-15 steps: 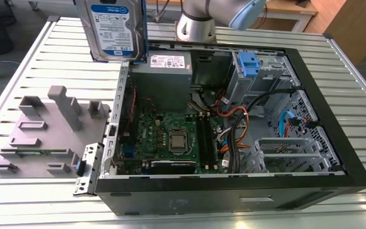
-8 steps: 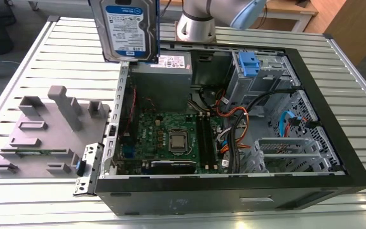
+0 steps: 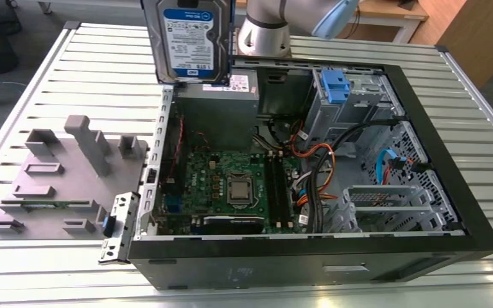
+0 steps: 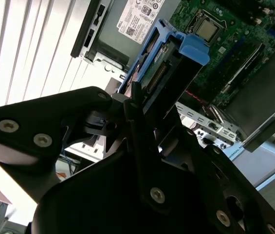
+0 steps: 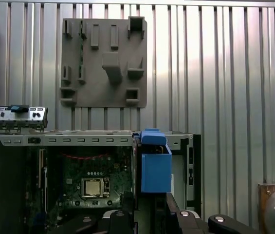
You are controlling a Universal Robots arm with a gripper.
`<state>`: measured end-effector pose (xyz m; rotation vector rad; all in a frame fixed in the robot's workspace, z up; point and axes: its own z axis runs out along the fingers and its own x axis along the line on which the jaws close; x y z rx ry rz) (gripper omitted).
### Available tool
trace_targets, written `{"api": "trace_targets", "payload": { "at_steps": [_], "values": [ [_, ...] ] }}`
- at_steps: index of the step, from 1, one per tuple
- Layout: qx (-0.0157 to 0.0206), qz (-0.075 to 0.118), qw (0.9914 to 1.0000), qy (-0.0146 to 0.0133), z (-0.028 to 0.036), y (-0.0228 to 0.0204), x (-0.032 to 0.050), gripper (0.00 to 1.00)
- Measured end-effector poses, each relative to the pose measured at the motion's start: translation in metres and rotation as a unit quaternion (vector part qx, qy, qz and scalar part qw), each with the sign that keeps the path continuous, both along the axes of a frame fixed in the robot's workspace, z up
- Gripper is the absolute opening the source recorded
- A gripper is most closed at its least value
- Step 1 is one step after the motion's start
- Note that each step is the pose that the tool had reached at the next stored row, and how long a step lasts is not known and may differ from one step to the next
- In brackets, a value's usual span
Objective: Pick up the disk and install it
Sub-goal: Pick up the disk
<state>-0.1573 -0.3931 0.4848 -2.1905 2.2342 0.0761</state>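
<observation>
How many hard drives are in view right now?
1: the disk, held upright in the pincer above the open computer case. Others may hide inside its cages.

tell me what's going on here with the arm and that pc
The gripper is clamped on the disk, holding it upright in the air above the open computer case. The disk is not yet seated in any bay. A grey fixture plate lies on the slatted table at the exterior view's left.
</observation>
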Motion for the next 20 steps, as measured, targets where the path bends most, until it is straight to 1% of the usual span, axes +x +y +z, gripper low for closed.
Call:
{"api": "trace_targets", "payload": {
  "at_steps": [15, 20],
  "values": [
    [0.0000, 0.000, 1.00000, 0.0000, 0.0000, 0.0000, 0.0494, 0.35],
    [0.0000, 0.000, 1.00000, 0.0000, -0.0001, 0.0000, 0.0640, 0.35]
  ]
}}
